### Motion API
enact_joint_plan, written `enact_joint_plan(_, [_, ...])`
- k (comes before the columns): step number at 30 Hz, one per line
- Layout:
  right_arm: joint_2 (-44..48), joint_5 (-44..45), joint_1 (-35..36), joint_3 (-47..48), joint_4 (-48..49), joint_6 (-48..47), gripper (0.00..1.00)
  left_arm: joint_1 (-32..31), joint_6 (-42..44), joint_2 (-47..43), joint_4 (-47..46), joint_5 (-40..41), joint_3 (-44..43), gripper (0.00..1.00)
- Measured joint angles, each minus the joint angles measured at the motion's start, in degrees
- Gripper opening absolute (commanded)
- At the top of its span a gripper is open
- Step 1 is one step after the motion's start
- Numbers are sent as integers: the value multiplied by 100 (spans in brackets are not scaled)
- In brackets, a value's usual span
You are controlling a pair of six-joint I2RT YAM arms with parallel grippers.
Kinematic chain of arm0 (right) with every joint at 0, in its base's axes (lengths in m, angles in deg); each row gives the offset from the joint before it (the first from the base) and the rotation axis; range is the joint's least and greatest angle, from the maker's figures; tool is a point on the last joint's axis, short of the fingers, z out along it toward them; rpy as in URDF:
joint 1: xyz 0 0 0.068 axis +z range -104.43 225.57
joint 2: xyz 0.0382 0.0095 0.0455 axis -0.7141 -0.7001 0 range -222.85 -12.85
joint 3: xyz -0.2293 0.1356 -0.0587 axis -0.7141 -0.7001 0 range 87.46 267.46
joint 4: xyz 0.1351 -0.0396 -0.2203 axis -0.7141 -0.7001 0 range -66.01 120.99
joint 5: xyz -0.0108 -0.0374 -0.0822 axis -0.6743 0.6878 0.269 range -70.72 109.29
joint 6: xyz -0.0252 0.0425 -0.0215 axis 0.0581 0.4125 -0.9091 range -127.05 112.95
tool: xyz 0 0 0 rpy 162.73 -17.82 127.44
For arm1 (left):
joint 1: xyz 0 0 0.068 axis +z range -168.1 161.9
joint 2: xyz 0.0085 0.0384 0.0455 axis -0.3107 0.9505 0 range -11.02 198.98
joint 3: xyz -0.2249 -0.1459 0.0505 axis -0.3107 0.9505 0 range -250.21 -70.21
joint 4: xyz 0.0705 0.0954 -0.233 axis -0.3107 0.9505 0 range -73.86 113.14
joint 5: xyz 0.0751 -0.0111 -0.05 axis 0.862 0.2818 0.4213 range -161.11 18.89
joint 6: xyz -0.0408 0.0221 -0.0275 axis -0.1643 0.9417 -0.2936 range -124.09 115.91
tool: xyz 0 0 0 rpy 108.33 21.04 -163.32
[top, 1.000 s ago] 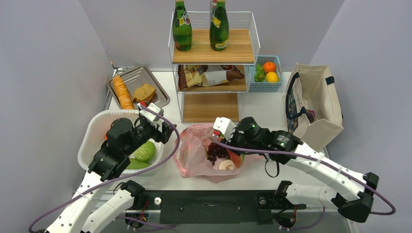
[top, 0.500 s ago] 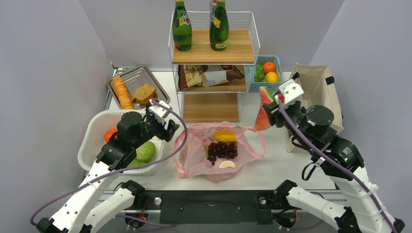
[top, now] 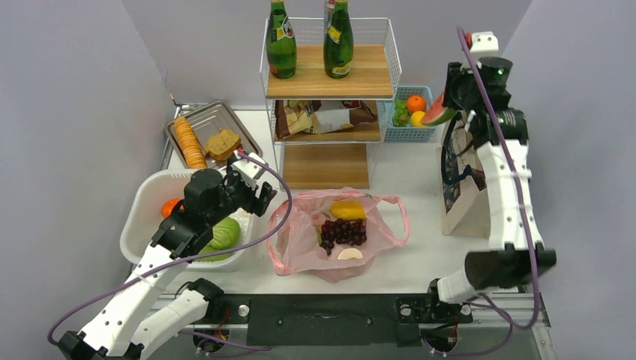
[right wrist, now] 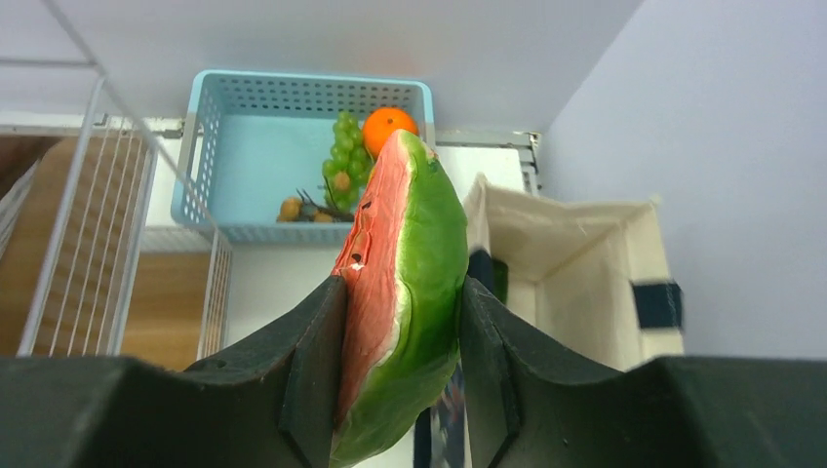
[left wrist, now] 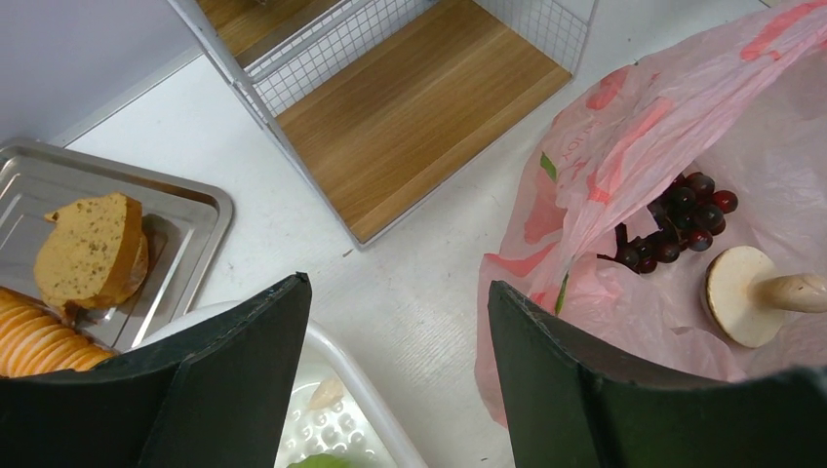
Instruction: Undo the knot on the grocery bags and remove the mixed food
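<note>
Lighting is flat and bright all round, looks like diffuse light from overhead. Shadows are soft: just a faint grey one on the white table [top: 420,172] at the near edge of the pink bag [top: 300,244], and the middle tier of the wire shelf [top: 322,133] sits in shade. There are small white glints on the green bottles [top: 281,45] and a dull sheen on the metal tray [left wrist: 180,234]. The overhead view is sharp, but the walls splay outward a bit, wide-angle style. On the wrist cams, the left gripper [left wrist: 398,288] fingers [left wrist: 234,380] are near-black with little detail. The watermelon slice [right wrist: 410,224] in the right gripper [right wrist: 402,283] is crisp, with a light shine on the rind.
</note>
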State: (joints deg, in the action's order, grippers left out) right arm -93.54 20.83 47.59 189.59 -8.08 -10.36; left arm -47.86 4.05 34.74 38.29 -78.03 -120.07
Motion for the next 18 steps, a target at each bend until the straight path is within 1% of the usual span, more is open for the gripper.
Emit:
enact_joint_plan(4, [-1342, -153, -55, 866, 315, 238, 0, 31, -26, -66, 79, 107, 0, 65])
enact_joint_plan(6, [-1860, -127, -46, 1080, 682, 398, 0, 52, -26, -136, 127, 153, 0, 65])
enact_joint_plan(12, [-2809, 286, 74, 1364, 1414, 592, 0, 142, 4, -280, 308, 323, 0, 65])
enact_joint_plan(18, [-3414, 494, 120, 1399, 2192, 837, 0, 149, 11, -269, 588, 389, -46, 65])
